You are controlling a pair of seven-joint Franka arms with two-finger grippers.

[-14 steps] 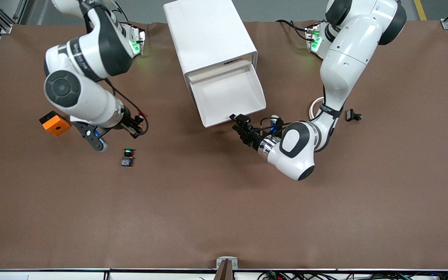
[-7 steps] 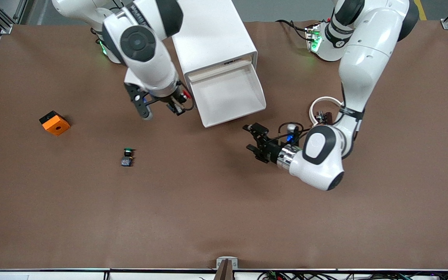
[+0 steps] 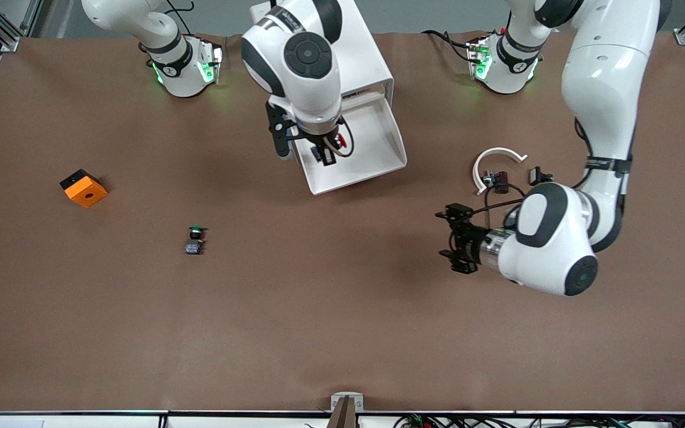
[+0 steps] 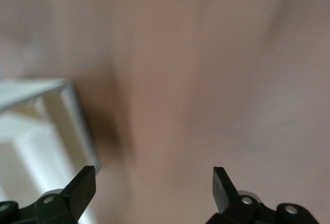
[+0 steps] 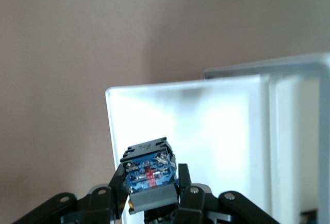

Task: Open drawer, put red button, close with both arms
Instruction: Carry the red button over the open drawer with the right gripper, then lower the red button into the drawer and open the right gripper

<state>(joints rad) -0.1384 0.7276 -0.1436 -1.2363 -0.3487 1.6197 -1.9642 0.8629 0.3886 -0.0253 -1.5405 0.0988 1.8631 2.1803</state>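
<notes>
right gripper (image 3: 326, 153) clamping button (image 5: 149, 175) by its base over open drawer (image 3: 378, 163) | likely light, rigid, slippery: you're keeping hold on the blocky base | left gripper (image 3: 456, 239) spread, moving away from the drawer over table

The drawer (image 3: 372, 142) is open on top, but the right gripper (image 3: 326, 156) fills its corner; bare table edges everywhere.

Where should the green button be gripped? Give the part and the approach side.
Probably its blocky base, from straight above: the green button seems to lie on its side, so the base's flat sides face the fingers.
</notes>
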